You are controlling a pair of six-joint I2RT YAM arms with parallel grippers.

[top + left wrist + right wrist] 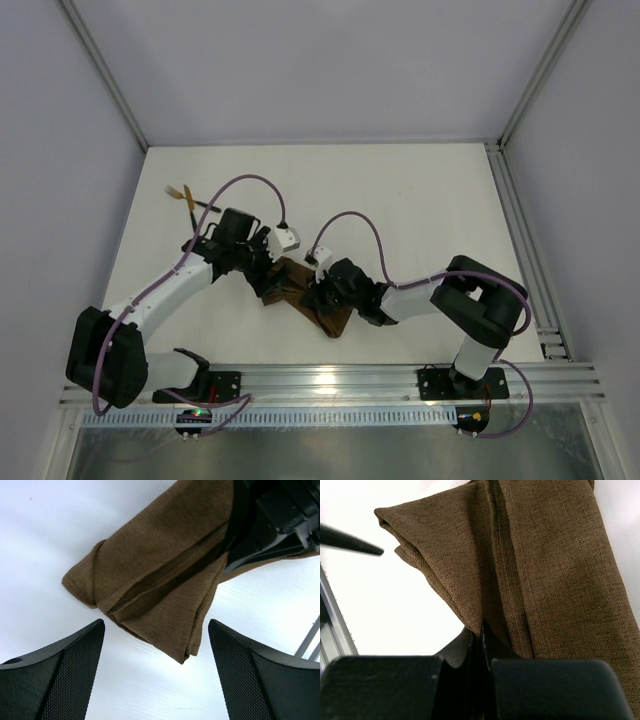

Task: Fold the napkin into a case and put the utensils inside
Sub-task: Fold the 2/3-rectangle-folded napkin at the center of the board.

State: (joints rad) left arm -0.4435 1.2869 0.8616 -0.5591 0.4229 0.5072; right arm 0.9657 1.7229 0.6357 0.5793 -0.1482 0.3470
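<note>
The dark-brown napkin (292, 280) lies folded into a bunched oblong at the table's middle. It also shows in the left wrist view (160, 570) and the right wrist view (545, 570), with layered folds. My right gripper (318, 292) is shut on a fold edge of the napkin (482, 627). My left gripper (265, 270) is open and empty (156, 623), well above the table with a napkin corner between its fingers, touching neither. The two utensils (190, 200), gold heads and black handles, lie together at the far left, apart from both grippers.
An aluminium rail (350, 380) runs along the near edge and another (520, 240) along the right side. Pale walls enclose the white table (420, 200). Purple cables (350, 225) loop above both wrists.
</note>
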